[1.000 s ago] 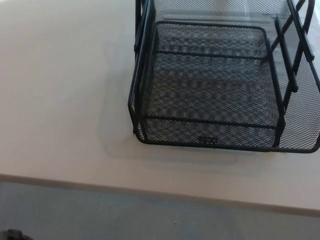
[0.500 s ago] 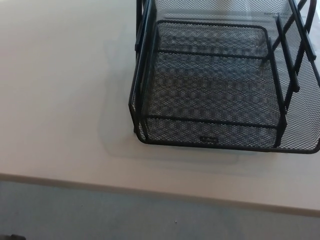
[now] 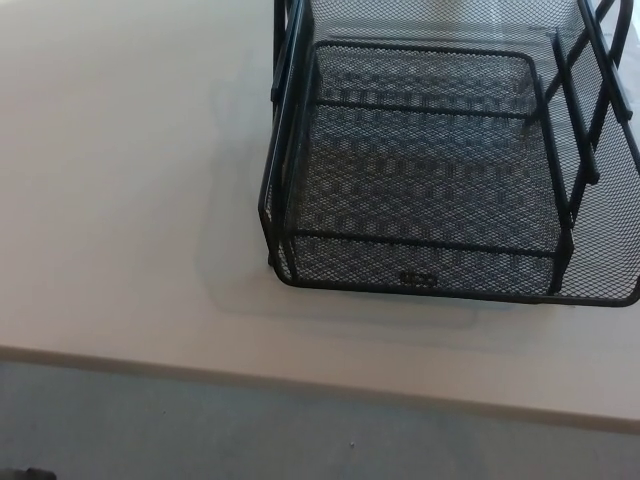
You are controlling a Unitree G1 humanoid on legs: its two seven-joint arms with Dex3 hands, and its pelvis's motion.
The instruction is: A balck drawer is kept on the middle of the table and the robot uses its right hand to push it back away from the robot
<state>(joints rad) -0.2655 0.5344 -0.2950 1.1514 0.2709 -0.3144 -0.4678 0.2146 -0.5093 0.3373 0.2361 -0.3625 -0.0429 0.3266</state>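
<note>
While neither robot hand shows in the head view, so that their state cannot be told, a black wire-mesh drawer (image 3: pixel 430 170) sits on a pale table (image 3: pixel 120 180), towards the right side and set back from the near edge (image 3: pixel 300 375). A band of bare tabletop lies between the drawer's front rim and that edge, and the wide stretch of table to the left carries nothing but the drawer's soft shadow. Nothing stands on the table around the parts of the drawer that show.

The drawer's low front rim, bearing a small label (image 3: pixel 418 281), faces the near edge and runs roughly parallel to it, dipping slightly to the right. Its sides run back from the near edge towards the far side, where they leave the frame at the top, so its full length cannot be judged. The right side is also cut by the frame's edge.

An outer mesh frame with tall side rails (image 3: pixel 283 120) holds an inner mesh tray (image 3: pixel 425 140), crossed by two bars. The tray is empty. Below the table edge runs a grey floor (image 3: pixel 250 430).
</note>
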